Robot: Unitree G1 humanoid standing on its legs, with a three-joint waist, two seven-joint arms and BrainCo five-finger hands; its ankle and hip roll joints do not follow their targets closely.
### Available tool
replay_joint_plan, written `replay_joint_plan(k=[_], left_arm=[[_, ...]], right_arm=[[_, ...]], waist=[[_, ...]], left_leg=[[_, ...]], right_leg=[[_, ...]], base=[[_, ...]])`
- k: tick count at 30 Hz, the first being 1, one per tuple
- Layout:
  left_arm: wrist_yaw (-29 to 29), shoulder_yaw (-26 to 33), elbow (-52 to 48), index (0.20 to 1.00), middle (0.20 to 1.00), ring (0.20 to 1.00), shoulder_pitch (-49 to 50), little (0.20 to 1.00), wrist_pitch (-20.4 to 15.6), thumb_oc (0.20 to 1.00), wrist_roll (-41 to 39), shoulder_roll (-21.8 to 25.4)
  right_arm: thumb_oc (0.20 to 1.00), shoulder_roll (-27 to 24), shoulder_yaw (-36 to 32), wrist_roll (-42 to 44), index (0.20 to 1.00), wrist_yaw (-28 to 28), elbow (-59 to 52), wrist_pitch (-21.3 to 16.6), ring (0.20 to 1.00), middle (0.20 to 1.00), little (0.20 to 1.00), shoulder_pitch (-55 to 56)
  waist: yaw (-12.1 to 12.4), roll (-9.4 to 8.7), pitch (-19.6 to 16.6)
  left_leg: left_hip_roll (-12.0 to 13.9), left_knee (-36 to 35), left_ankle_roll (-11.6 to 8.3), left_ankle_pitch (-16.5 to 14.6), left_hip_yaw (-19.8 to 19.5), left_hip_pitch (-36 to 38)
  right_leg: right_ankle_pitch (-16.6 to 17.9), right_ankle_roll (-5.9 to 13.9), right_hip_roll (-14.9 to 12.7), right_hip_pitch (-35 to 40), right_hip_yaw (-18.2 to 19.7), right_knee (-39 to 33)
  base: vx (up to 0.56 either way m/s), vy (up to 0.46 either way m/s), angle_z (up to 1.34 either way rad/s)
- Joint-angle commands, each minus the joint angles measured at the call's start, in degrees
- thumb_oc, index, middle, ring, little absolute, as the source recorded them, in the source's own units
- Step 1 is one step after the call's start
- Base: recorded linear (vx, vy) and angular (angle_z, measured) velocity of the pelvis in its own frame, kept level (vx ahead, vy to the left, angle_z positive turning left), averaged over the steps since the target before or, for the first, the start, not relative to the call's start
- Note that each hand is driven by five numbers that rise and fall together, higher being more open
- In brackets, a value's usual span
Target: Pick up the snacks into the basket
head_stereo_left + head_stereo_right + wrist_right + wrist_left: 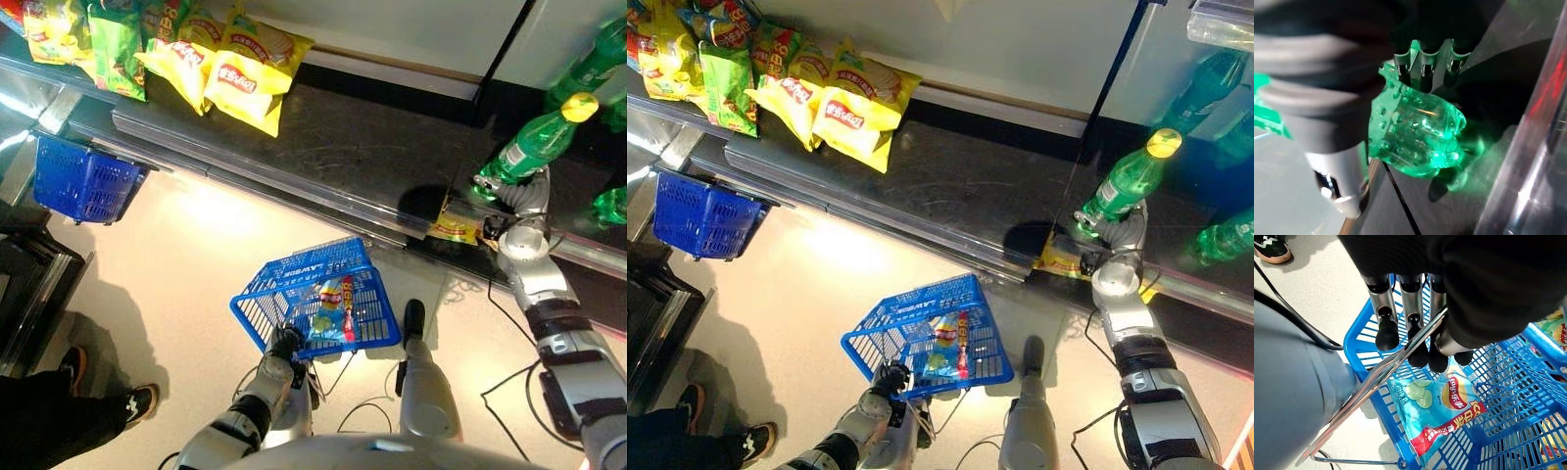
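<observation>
At the upper left of the left eye view, snack bags lie on a dark shelf, two yellow bags nearest its middle. Below them, at the left edge, a second basket hangs off the shelf's front. In the lower left corner a person's shoes stand on the pale floor.

Lower centre, the left hand has its fingers curled round the wire handle of the blue basket, gripping it at the near rim. Inside the basket, just past those fingers, lies a light-blue chip bag.

On the right, the right hand reaches onto the shelf and is open at the base of a green bottle with a yellow cap; the right wrist view shows fingers beside the bottle's knobbly bottom. Just left of that hand, at the shelf's front edge, lies a small yellow packet, untouched. More green bottles lie at the upper right.
</observation>
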Motion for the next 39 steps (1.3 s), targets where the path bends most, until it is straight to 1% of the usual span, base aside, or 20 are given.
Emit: replay_joint_plan(k=[1, 4, 7, 10, 11, 12, 13, 14, 15, 18, 21, 26, 33, 36, 37, 38, 39], left_arm=[[1.68, -5.19, 4.48, 0.200, 0.200, 0.200, 2.63, 0.200, 2.12, 0.200, 0.65, 6.21], [1.53, -5.29, 4.35, 0.200, 0.200, 0.200, 2.76, 0.200, 2.10, 0.200, 0.77, 6.24], [1.47, -5.57, 3.69, 0.200, 0.200, 0.200, 3.56, 0.200, 1.83, 0.200, 0.65, 6.37], [1.54, -6.09, 2.94, 0.200, 0.200, 0.200, 4.14, 0.200, 1.45, 0.200, 0.18, 6.29], [1.54, -6.10, 2.92, 0.200, 0.200, 0.200, 4.15, 0.200, 1.46, 0.200, 0.17, 6.30], [1.53, -6.46, 2.60, 0.200, 0.200, 0.200, 4.57, 0.200, 1.27, 0.200, -0.34, 6.37], [1.46, -6.65, 2.51, 0.200, 0.200, 0.200, 4.60, 0.200, 1.19, 0.200, -0.45, 6.35], [1.46, -6.63, 2.51, 0.200, 0.200, 0.200, 4.58, 0.200, 1.19, 0.200, -0.46, 6.34], [1.55, -7.13, 2.20, 0.200, 0.200, 0.200, 4.65, 0.200, 1.09, 0.200, -0.72, 6.36], [1.54, -7.51, 2.20, 0.200, 0.200, 0.200, 4.62, 0.200, 1.18, 0.200, -1.19, 6.39], [1.82, -7.31, 2.31, 0.200, 0.200, 0.200, 4.47, 0.200, 1.21, 0.200, -1.53, 6.36], [2.20, -6.83, 2.49, 0.200, 0.200, 0.200, 4.10, 0.200, 1.31, 0.200, -1.57, 6.31], [2.54, -5.79, 2.90, 0.200, 0.200, 0.200, 3.76, 0.200, 1.15, 0.200, -1.35, 6.24], [2.29, -4.75, 3.10, 0.200, 0.200, 0.200, 3.68, 0.200, 1.21, 0.200, -1.10, 6.20], [2.28, -4.76, 3.10, 0.200, 0.200, 0.200, 3.71, 0.200, 1.22, 0.200, -1.10, 6.21], [2.04, -4.17, 3.18, 0.200, 0.200, 0.200, 3.65, 0.200, 1.29, 0.200, -0.98, 6.34], [2.03, -4.18, 3.17, 0.200, 0.200, 0.200, 3.69, 0.200, 1.29, 0.200, -0.98, 6.36]], right_arm=[[1.000, -0.27, 0.67, 1.01, 1.000, 0.52, 0.04, -2.71, 1.000, 1.000, 1.000, -4.59], [1.000, 0.54, 1.31, 1.88, 1.000, 0.85, 0.72, -3.04, 1.000, 1.000, 1.000, -5.30], [1.000, 2.27, 2.07, 4.85, 1.000, 1.53, 0.74, -4.14, 1.000, 1.000, 1.000, -6.76], [1.000, 3.13, 2.01, 6.93, 1.000, 1.20, 1.57, -4.89, 1.000, 1.000, 1.000, -8.07], [1.000, 3.13, 2.03, 6.96, 1.000, 1.20, 1.62, -4.92, 1.000, 1.000, 1.000, -8.10], [0.922, 3.55, 2.55, 7.61, 0.922, 0.80, 3.83, -4.98, 0.922, 0.922, 0.922, -9.95], [0.256, 3.48, 2.85, 7.65, 0.256, 0.85, 4.56, -4.91, 0.256, 0.256, 0.256, -10.66], [0.256, 3.46, 2.88, 7.67, 0.256, 0.86, 4.64, -4.93, 0.256, 0.256, 0.256, -10.73], [0.200, 3.57, 3.88, 7.53, 0.200, 0.85, 6.26, -4.67, 0.200, 0.200, 0.200, -12.40], [0.200, 3.78, 4.67, 7.80, 0.200, 0.75, 7.89, -4.38, 0.200, 0.200, 0.200, -14.03], [0.200, 4.50, 4.48, 8.26, 0.200, 0.69, 6.62, -4.48, 0.200, 0.200, 0.200, -13.57], [0.200, 6.17, 3.11, 8.90, 0.200, 0.53, 4.28, -4.91, 0.200, 0.200, 0.200, -10.79], [0.200, 7.61, 2.04, 9.23, 0.200, 0.82, 2.38, -5.51, 0.200, 0.200, 0.200, -7.39], [0.200, 8.48, 1.58, 12.01, 0.200, 3.29, -1.09, -6.49, 0.200, 0.200, 0.200, -4.13], [0.200, 8.48, 1.56, 12.04, 0.200, 3.31, -1.17, -6.47, 0.200, 0.200, 0.200, -4.05], [0.200, 8.92, 1.21, 16.11, 0.200, 5.42, -4.70, -7.95, 0.200, 0.200, 0.200, -2.45], [0.200, 8.92, 1.19, 16.14, 0.200, 5.43, -4.81, -7.92, 0.200, 0.200, 0.200, -2.34]], waist=[[1.55, -1.28, -1.79], [1.74, -0.98, -1.97], [2.14, -0.23, -2.30], [2.56, 0.48, -2.53], [2.58, 0.47, -2.55], [2.97, 1.13, -2.66], [3.05, 1.28, -2.68], [3.05, 1.29, -2.68], [3.33, 1.77, -2.73], [3.65, 2.00, -2.58], [3.61, 1.92, -2.49], [3.56, 1.21, -1.78], [3.30, 0.78, -1.71], [2.89, 0.34, -1.90], [2.90, 0.32, -1.90], [2.64, -0.08, -1.95], [2.65, -0.09, -1.96]], left_leg=[[-4.85, 0.01, 3.44, 0.23, 2.23, -1.92], [-5.11, 0.01, 3.54, 0.18, 2.24, -2.05], [-5.61, 0.01, 3.67, 0.15, 2.13, -2.61], [-6.04, 0.01, 3.83, 0.08, 2.11, -2.88], [-6.04, 0.01, 3.83, 0.08, 2.13, -2.90], [-6.42, 0.01, 3.91, 0.05, 2.13, -3.21], [-6.56, 0.01, 3.93, 0.06, 2.14, -3.33], [-6.56, 0.01, 3.93, 0.06, 2.15, -3.36], [-6.82, 0.01, 4.04, 0.08, 2.01, -3.61], [-7.17, 0.01, 4.12, 0.22, 1.79, -4.08], [-7.27, 0.01, 4.11, 0.32, 1.74, -4.52], [-7.54, 0.01, 4.21, 0.56, 1.52, -5.33], [-7.75, 0.01, 4.33, 0.37, 1.62, -5.18], [-7.77, 0.01, 4.36, 0.21, 1.69, -4.73], [-7.77, 0.01, 4.36, 0.21, 1.69, -4.70], [-7.66, 0.01, 4.36, 0.10, 1.74, -4.42], [-7.66, 0.01, 4.36, 0.10, 1.74, -4.39]], right_leg=[[-3.90, 2.07, -0.16, -1.79, 2.07, 4.07], [-3.47, 2.20, -0.25, -1.92, 2.07, 3.55], [-2.93, 2.43, -0.53, -2.27, 2.40, 2.82], [-2.60, 2.56, -0.88, -2.61, 2.53, 2.56], [-2.58, 2.57, -0.88, -2.64, 2.55, 2.55], [-2.30, 2.73, -1.16, -2.87, 2.63, 2.29], [-2.15, 2.77, -1.22, -3.04, 2.65, 2.22], [-2.13, 2.77, -1.22, -3.07, 2.66, 2.21], [-1.82, 2.85, -1.43, -3.33, 2.76, 2.00], [-1.32, 2.99, -1.63, -3.69, 2.73, 1.63], [-0.97, 3.11, -1.83, -4.01, 2.71, 1.34], [-0.51, 3.22, -2.01, -4.60, 2.74, 1.17], [-0.45, 3.23, -2.07, -4.54, 3.09, 1.13], [-0.63, 3.13, -1.98, -4.18, 3.36, 1.20], [-0.64, 3.13, -1.98, -4.15, 3.36, 1.20], [-0.77, 3.06, -1.86, -3.95, 3.46, 1.25], [-0.79, 3.06, -1.86, -3.91, 3.46, 1.25]], base=[[0.00, 0.000, 0.00], [0.00, 0.008, -0.01], [0.00, 0.026, -0.04], [0.00, 0.020, -0.03], [0.00, 0.053, -0.03], [0.00, 0.050, -0.04], [0.00, 0.050, -0.08], [0.00, 0.049, -0.11], [0.00, 0.047, -0.09], [0.00, 0.015, -0.01], [-0.01, 0.011, 0.01], [0.00, 0.000, 0.00], [0.00, 0.000, 0.00], [0.00, 0.000, 0.00], [0.00, 0.000, 0.00], [0.00, 0.000, 0.00], [0.00, 0.000, 0.00]])
